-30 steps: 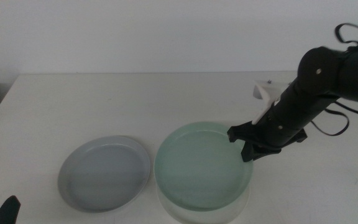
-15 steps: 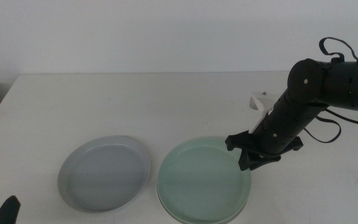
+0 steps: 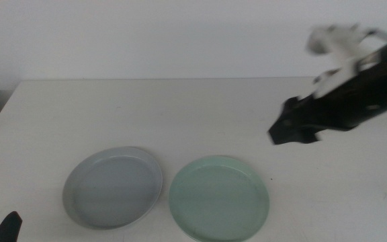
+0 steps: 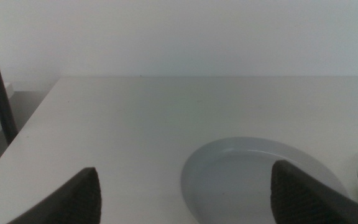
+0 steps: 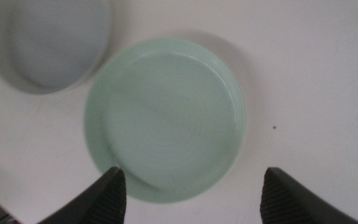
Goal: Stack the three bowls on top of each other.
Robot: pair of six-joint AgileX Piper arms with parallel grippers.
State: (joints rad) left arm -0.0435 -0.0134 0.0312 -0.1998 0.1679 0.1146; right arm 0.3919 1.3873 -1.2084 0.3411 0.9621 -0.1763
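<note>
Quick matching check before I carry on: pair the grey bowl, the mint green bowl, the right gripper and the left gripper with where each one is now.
Things:
1. grey bowl
2. mint green bowl
3. right gripper
4. left gripper

Places:
A. raised above the table, empty, jaws open
B. low at the table's near left corner
C. on the table, left of the other visible bowl
D. right of the grey one

Pairs: 1-C, 2-D, 3-A, 4-B
</note>
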